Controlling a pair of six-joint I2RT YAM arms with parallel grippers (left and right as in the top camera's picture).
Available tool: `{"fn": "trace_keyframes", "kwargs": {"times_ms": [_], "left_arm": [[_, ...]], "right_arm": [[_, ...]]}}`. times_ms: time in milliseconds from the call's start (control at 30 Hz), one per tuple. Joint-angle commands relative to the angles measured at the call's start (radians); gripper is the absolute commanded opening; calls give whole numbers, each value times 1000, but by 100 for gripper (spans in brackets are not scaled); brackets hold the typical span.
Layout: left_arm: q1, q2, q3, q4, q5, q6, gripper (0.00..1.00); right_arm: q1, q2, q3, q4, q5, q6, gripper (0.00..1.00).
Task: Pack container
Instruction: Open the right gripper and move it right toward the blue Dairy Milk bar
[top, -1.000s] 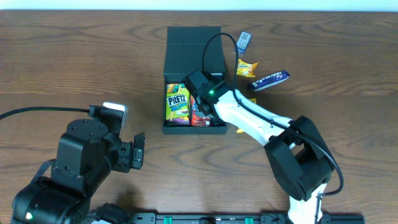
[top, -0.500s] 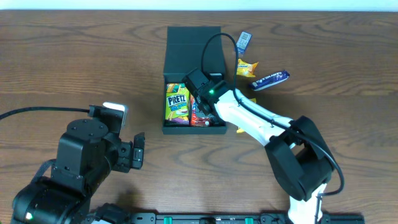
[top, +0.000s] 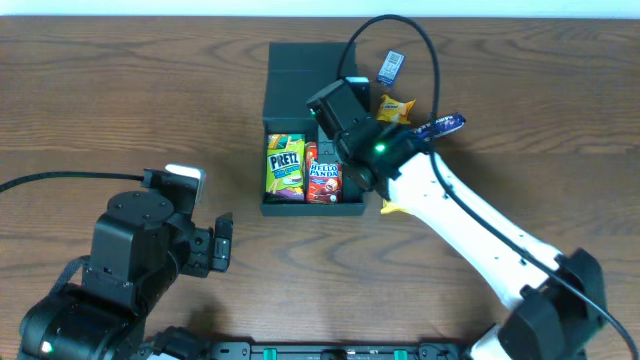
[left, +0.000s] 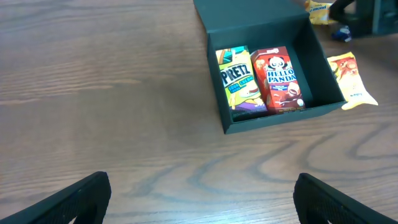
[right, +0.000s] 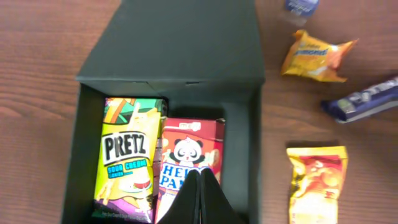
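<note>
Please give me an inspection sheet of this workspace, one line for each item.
Surface: brown wood table.
Job's things: container open; Pretz box and Panda box side by side inside.
Clutter: orange packet, yellow packet, blue bar, blue packet, right of container.
Grippers: left pincer open, empty; right pincer shut, empty, over Panda box.
Cables: black cable loops over right arm; second cable reaches left arm.
Surroundings: white strip behind table; black rail with green fittings along near edge.

Lighting's soft and even in all three views and seems to come from overhead, with no harsh shadows anywhere. The wooden table gets a pale sheen toward the top left in the left wrist view. The black container swallows detail inside. Overhead is sharp; the left gripper fingers and the right gripper tips look dark and blurry up close.
</note>
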Motion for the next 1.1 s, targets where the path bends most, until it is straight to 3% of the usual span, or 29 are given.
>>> {"fn": "trace_keyframes", "kwargs": {"times_ms": [0,200,467,800,900,1000,1067], "left_arm": [[2,0,-3,-3,-9,-4,95],[2,0,-3,-3,-10,-4,95],[2,0,-3,-3,-9,-4,95],[2,0,-3,-3,-9,-5,95],[2,0,-3,-3,-10,-4,95],[2,0,-3,-3,-10,-4,95],[2,0,-3,-3,-10,-4,95]], "right_arm": [[-8,-42,18,-25,63,-20,1],[-66,-121,15,-107,59,-41,1],[-258,-196,-53,-145,15,-52,1],[-457,-194,-155,-133,-17,78,2],[-482,-177,-161,-104,-25,138,43],[-488,-146,-161,-58,-78,157,70],[-488,-117,-161,-27,-100,190,80]]}}
